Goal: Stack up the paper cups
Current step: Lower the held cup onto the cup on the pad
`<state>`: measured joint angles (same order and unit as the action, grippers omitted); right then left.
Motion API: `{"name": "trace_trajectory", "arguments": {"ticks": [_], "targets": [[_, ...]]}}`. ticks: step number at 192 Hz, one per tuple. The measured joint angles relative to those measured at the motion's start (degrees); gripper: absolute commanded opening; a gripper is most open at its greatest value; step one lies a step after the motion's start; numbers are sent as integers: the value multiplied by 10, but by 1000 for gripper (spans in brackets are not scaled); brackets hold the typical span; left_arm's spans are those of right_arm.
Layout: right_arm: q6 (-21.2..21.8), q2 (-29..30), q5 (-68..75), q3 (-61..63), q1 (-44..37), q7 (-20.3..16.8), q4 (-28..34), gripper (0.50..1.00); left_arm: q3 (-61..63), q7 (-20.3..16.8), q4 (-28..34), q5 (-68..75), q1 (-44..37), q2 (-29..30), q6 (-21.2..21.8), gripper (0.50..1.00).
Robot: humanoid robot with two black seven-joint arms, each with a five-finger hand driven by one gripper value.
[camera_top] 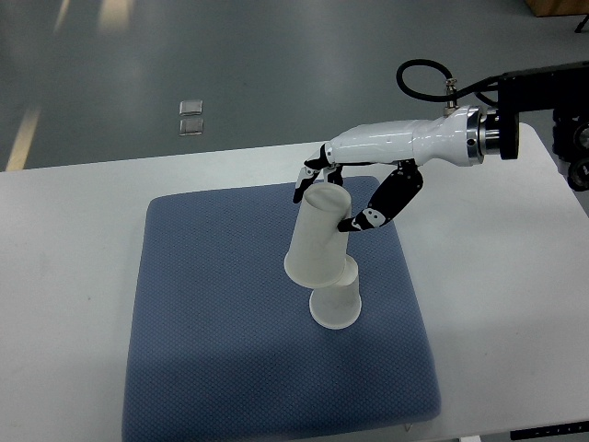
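Note:
One white paper cup sits mouth-down on the blue mat point(221, 350), and my right hand holds another above it. The taller-looking upper cup point(317, 239) is tilted, its base up near my right hand point(329, 204) and its rim in the air above the lower cup point(336, 302), which stands on the mat. My right hand comes in from the right edge. Its fingers wrap the upper cup's base from behind and its thumb point(368, 219) presses the cup's right side. The left arm does not show.
The mat lies on a white table point(497, 304). Beyond the table's far edge is grey floor with a small square marker point(191, 118). Dark equipment point(575, 138) stands at the right edge behind the arm.

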<state>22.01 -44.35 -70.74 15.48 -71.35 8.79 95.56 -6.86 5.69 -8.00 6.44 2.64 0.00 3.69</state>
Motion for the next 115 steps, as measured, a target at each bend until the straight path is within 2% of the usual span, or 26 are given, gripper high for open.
{"name": "trace_trajectory", "arguments": {"ticks": [115], "targets": [[4,1,-66,0,18,4,-2,537,0,0,0,0,0,0,0,1000]]}}
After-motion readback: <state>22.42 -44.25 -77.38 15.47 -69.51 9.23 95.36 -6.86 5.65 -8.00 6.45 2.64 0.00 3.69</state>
